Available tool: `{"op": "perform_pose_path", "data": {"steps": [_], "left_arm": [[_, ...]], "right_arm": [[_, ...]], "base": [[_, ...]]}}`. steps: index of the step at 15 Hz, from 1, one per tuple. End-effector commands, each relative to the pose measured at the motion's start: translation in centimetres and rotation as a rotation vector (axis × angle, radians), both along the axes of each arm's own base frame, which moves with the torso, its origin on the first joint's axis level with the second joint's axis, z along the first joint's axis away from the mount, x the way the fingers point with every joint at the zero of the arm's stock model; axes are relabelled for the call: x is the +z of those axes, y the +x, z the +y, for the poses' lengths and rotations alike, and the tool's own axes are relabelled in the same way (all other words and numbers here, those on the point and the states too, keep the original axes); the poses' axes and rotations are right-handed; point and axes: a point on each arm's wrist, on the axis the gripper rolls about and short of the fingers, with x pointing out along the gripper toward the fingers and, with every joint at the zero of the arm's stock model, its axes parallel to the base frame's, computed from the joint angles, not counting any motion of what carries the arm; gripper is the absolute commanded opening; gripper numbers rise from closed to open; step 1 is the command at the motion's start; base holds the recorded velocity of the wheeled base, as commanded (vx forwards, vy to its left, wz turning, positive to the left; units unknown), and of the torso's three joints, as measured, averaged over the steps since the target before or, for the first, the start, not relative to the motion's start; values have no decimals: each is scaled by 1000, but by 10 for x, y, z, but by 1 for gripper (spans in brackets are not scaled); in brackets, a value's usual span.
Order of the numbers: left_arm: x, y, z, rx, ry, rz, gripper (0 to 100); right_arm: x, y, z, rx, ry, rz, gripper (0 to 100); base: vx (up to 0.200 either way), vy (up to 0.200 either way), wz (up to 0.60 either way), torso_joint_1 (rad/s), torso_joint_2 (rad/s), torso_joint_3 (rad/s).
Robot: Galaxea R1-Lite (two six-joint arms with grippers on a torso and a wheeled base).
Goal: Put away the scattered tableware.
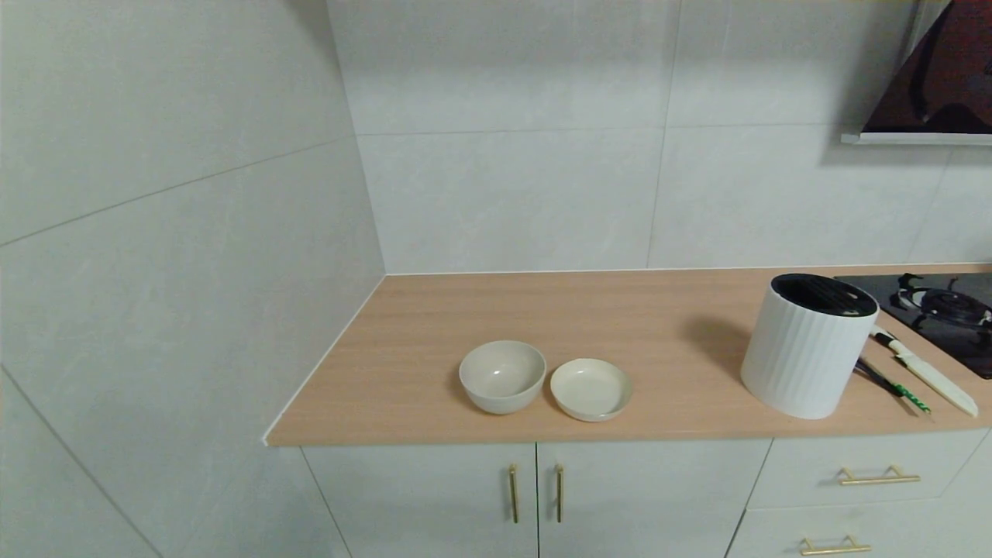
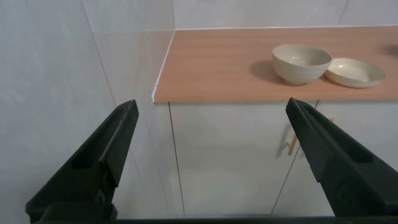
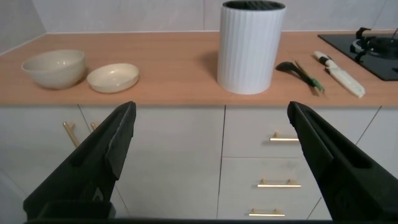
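On the left gripper [image 2: 211, 102], a pair of matte black fingers [image 2: 93, 168], broad at the lower corners of the frame, narrowing to blunt squared tips near mid-height, with flat slanted faces and a faint grey sheen along the edges; on the right gripper [image 3: 211, 106], the same plain black wedge-shaped pair, smooth-faced
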Motion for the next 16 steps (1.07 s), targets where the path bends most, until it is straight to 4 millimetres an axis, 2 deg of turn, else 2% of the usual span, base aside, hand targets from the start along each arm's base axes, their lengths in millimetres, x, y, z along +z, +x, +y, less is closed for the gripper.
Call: {"op": "perform_pose_path", "data": {"steps": [1,16], "left_arm": [[0,0,0,0,0,1,100],[0,0,0,0,0,1,100]], "right_arm": [[0,0,0,1,0,-1,100],[0,0,0,-1,0,-1,100]], "base": [[0,0,0,-173,373,203],[0,0,0,-224,506,275]]}}
